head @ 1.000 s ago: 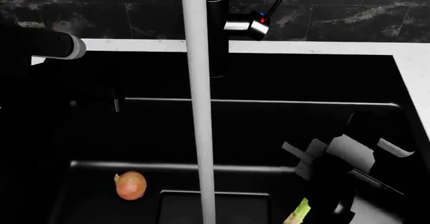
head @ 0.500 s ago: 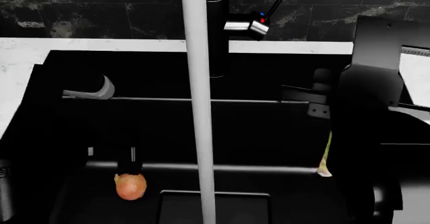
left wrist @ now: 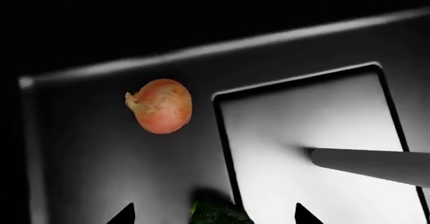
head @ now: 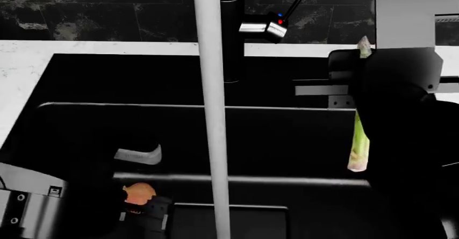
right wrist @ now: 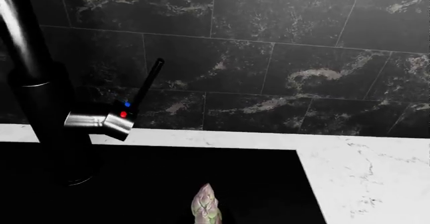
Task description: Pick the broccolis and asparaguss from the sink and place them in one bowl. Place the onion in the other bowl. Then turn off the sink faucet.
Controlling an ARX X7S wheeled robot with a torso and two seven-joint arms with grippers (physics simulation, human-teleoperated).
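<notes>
The sink is a deep black basin with a recessed floor panel. Water falls in a white stream from the faucet, whose thin lever tilts up. My right gripper is shut on an asparagus spear, held upright above the sink's right side, with its tip in the right wrist view. My left gripper is open low in the sink, with a broccoli between its fingertips. The onion lies just beyond on the floor and also shows in the head view. Both bowls are out of view.
A white marble counter runs behind and beside the sink, also seen to the right in the right wrist view. A dark tiled wall stands behind the faucet. The stream lands on the floor panel.
My right gripper has risen out of the sink with the asparagus. My left arm has come down to the front left of the sink, next to the onion.
</notes>
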